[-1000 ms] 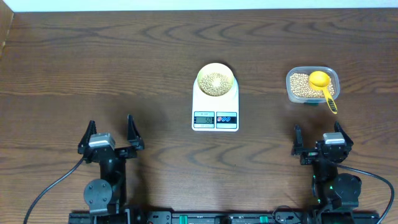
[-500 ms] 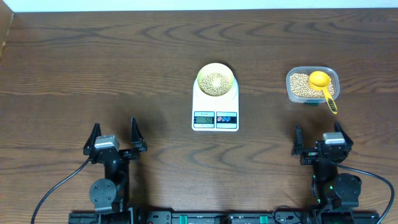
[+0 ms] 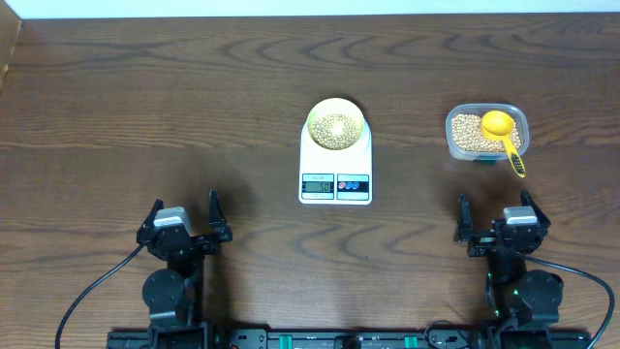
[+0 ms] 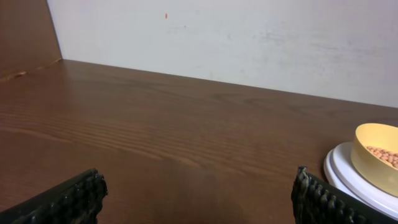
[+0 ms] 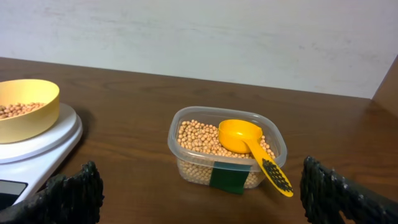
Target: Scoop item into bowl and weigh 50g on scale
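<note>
The pale yellow bowl [image 3: 336, 126] sits on the white scale [image 3: 336, 184] at the table's middle and holds tan beans [image 3: 335, 128]. The bowl also shows in the left wrist view [image 4: 375, 155] and the right wrist view [image 5: 25, 109]. The scale's display [image 3: 318, 184] is lit; its reading is too small to tell. More beans [image 5: 202, 140] fill a clear tub [image 3: 486, 134], with a bright yellow scoop [image 3: 504, 136] resting in it. My left gripper [image 3: 184, 225] is open and empty near the front left. My right gripper [image 3: 497, 221] is open and empty, in front of the tub.
A pale wall runs along the table's far edge [image 4: 249, 43]. A dark green label [image 5: 227, 177] is on the tub's front. Bare wood table [image 3: 145, 97] lies to the left of the scale.
My left gripper has drawn back toward the table's front and shifted slightly right. The right arm, bowl, scale and tub have not moved.
</note>
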